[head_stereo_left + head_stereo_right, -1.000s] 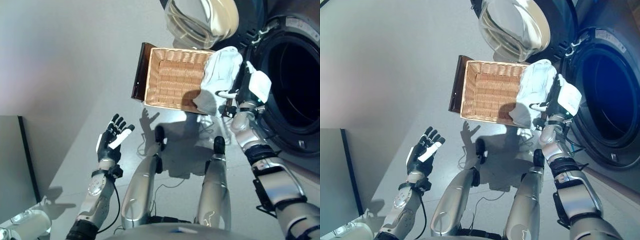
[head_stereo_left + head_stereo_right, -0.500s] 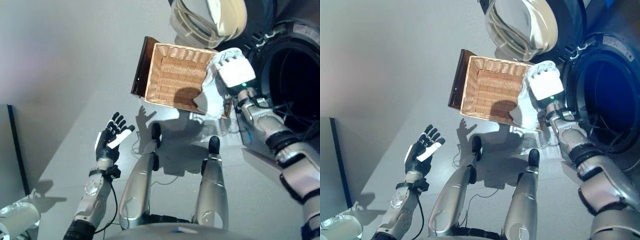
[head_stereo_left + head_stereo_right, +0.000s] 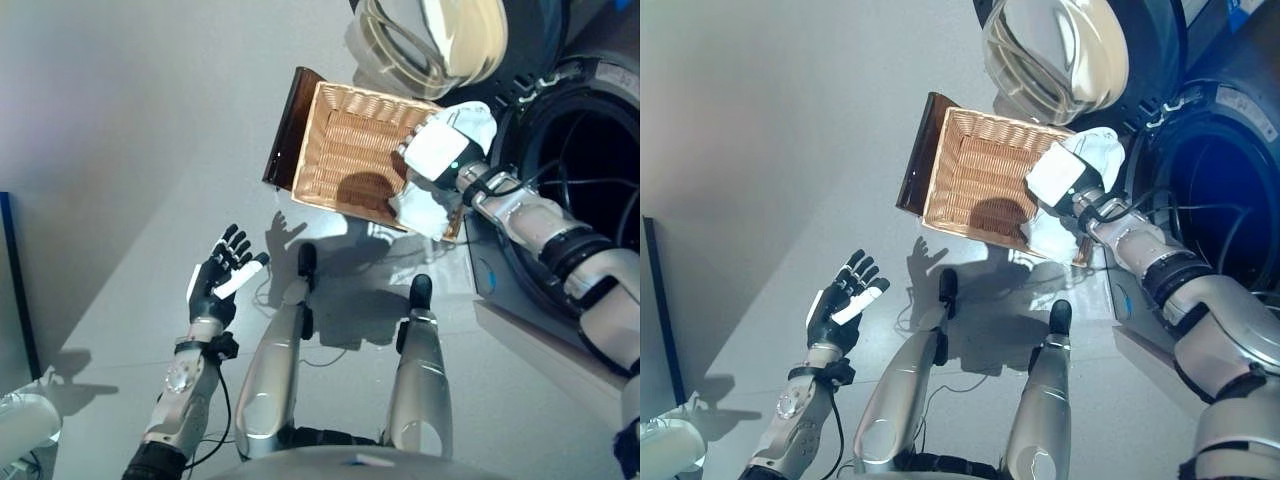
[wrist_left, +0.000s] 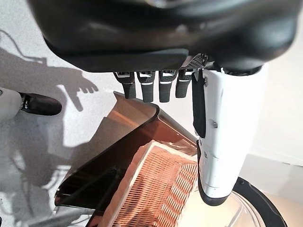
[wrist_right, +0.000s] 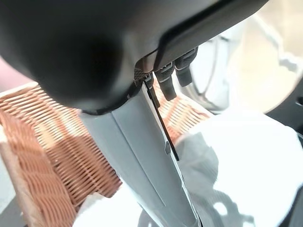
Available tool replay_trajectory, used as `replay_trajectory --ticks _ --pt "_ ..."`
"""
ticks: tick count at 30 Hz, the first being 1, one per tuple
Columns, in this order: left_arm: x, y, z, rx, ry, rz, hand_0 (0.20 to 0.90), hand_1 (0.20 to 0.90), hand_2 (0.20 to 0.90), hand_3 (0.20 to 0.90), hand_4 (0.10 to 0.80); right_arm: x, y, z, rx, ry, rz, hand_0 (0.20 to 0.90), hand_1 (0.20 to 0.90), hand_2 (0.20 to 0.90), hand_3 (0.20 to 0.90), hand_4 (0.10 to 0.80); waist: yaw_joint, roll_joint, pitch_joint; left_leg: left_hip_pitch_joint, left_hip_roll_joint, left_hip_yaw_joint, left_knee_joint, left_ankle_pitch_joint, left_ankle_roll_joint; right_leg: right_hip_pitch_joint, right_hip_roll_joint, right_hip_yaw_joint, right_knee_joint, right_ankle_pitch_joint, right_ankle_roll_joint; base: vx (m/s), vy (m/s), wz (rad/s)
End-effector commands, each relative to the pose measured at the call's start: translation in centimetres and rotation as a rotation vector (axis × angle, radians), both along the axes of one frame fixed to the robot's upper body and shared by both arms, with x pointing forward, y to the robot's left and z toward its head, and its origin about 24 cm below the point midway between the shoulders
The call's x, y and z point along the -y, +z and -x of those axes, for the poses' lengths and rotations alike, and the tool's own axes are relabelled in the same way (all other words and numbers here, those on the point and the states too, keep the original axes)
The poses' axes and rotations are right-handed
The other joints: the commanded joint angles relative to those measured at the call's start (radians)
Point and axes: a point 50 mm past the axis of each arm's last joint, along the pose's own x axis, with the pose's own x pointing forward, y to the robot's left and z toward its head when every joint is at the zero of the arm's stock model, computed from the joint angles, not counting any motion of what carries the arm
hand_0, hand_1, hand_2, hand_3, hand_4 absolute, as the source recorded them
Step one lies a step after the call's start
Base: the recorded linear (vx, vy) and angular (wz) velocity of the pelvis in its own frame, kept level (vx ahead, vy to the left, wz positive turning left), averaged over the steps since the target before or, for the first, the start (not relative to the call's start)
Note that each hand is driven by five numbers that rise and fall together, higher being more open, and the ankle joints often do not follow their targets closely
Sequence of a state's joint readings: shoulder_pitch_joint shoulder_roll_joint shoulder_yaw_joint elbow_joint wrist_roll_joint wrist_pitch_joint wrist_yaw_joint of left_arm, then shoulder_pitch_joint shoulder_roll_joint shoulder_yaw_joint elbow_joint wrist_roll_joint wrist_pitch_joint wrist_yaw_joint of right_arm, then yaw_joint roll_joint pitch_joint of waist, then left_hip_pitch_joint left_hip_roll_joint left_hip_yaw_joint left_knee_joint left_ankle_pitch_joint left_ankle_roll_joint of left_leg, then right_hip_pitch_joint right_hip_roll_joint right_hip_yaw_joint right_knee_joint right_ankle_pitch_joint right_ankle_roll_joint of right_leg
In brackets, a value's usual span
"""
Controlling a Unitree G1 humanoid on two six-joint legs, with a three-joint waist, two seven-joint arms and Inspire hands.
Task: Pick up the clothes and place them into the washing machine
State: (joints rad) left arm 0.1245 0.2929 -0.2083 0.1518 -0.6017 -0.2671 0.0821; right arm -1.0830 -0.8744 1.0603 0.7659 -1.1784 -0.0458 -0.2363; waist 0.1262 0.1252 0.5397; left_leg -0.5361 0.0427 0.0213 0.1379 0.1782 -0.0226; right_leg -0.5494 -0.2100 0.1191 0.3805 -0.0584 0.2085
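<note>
Head views, looking down at grey floor.

Wicker basket at 12 o'clock of frame centre, rectangular, woven, pale tan, open side up. Dark brown translucent panel standing against basket's 9 o'clock wall. Basket interior mostly bare weave.

White cloth draped over basket's 3 o'clock rim, spilling partly inside and partly down the outer wall toward 5 o'clock; further white fold showing at 1 o'clock of the right hand.

Right hand over the basket's 3 o'clock rim, on top of the white cloth, white back cover facing the camera. Right wrist view: white-covered thumb straight, fingertips extended past it, cloth lying below; no fingers seen curled round fabric. Read as open, resting at or just above cloth; actual contact not resolvable.

Washing machine at 2–3 o'clock, just beside basket. Drum opening dark, with black cables visible across it. Round glass door swung open at 12–1 o'clock, above the basket's far rim.

Left hand at 8 o'clock, well apart from basket, palm inward, fingers spread and straight, holding nothing. Left wrist view: fingertips in a straight row, white-covered thumb extended, basket corner and brown panel beyond.

Cloth not in the drum; on the basket rim under the right hand.
</note>
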Motion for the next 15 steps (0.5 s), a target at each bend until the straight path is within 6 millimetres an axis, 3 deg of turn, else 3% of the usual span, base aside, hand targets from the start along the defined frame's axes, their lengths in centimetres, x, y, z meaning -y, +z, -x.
replay_trajectory --ticks 1,6,15 --pt "-1.4 3.2 0.2 0.164 0.014 -0.062 0.900 0.900 0.900 0.900 0.800 -1.9 5.8 -1.0 0.166 0.061 -0.019 0.900 0.900 0.900 0.900 0.800 0.027 -0.018 -0.042 -0.044 0.028 0.028 0.114 -0.125 -0.048 -0.025 0.033 0.002 -0.073 0.049 -0.098 0.000 0.000 0.00" --pt "-1.5 3.3 0.1 0.172 0.024 -0.063 0.900 0.900 0.900 0.900 0.800 -1.3 5.4 -1.1 0.143 0.026 -0.023 0.900 0.900 0.900 0.900 0.800 0.032 -0.016 -0.039 -0.047 0.023 0.022 0.104 -0.117 -0.049 -0.028 0.029 -0.005 -0.072 0.049 -0.097 0.000 0.000 0.00" --pt "-1.6 3.9 0.0 0.200 0.055 -0.049 0.900 0.900 0.900 0.900 0.800 1.8 5.4 -0.7 0.130 -0.094 -0.111 0.900 0.900 0.900 0.900 0.800 0.037 0.001 -0.020 -0.075 0.016 0.009 0.061 -0.084 -0.052 -0.059 0.024 -0.024 -0.081 0.056 -0.094 0.003 -0.011 0.07"
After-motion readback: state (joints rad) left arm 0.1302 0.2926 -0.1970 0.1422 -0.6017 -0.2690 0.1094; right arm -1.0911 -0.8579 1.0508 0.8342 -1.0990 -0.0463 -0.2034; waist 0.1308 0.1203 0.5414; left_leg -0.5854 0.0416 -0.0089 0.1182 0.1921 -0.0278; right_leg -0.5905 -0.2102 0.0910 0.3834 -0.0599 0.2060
